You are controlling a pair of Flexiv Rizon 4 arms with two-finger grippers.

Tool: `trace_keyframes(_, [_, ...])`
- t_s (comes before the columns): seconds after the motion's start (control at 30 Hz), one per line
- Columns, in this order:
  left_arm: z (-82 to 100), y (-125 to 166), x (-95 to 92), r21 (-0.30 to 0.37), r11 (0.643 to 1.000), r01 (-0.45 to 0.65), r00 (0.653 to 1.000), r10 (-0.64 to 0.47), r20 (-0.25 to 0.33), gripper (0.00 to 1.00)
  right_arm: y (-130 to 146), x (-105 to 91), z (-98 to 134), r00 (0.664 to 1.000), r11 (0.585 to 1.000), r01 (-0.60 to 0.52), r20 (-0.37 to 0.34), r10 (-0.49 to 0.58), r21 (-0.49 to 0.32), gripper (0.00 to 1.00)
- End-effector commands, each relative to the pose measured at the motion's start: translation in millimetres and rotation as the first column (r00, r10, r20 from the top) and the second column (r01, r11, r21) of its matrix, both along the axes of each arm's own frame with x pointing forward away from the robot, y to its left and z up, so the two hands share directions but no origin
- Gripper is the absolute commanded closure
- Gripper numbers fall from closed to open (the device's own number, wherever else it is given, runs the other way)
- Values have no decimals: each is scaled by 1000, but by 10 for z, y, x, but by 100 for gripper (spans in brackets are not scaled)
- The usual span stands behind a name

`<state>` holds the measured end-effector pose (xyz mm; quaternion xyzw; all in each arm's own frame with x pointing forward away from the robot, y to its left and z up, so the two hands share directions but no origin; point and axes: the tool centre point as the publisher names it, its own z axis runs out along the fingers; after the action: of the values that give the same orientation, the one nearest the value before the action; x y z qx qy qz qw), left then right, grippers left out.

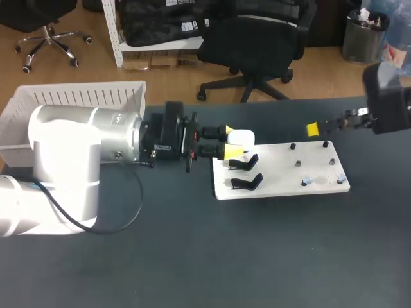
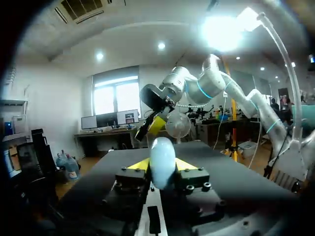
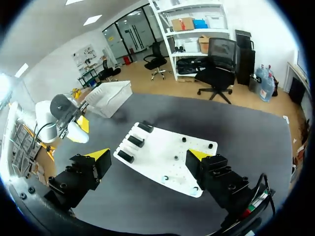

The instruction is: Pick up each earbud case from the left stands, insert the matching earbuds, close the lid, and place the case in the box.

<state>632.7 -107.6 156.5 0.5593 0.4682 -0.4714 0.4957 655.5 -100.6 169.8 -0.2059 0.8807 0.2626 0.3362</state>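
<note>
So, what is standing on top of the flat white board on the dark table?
On the white board: three black stands near the left gripper, black pegs and tiny pale pieces opposite. From above, the gripper covers the third stand.

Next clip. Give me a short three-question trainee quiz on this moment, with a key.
1. True or false: the left pincer is shut on the white earbud case.
2. Fill in: the right pincer has its fingers ____ and holds nothing.
3. Where is the white box? A) at the table's far left corner, B) on the white board, C) under the right pincer.
Key: 1 true; 2 open; 3 A.
</note>
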Motion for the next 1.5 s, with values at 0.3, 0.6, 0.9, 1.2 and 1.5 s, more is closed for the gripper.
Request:
trace_keyframes(0.3, [-59,29,133,-4,1000,2,1000,-2,-4,100,482,-479,73,995,995,-96,3,96,-11,0])
trace_keyframes(0.6, [-95,-51,182,-2,1000,6,1000,-6,1,100,843,-591,-65,987,988,-157,-33,157,0,0])
trace_keyframes(0.9, [-110,-65,171,-33,999,0,1000,0,-17,100,1026,-523,-32,983,984,-180,-32,180,16,0])
trace_keyframes(1.2, [-129,-59,146,-23,1000,8,999,-8,-31,100,1096,-429,-56,982,983,-184,-34,185,25,0])
trace_keyframes(1.5, [-128,-58,143,-18,1000,6,999,-7,-34,100,1148,-345,-75,982,982,-184,-46,186,31,0])
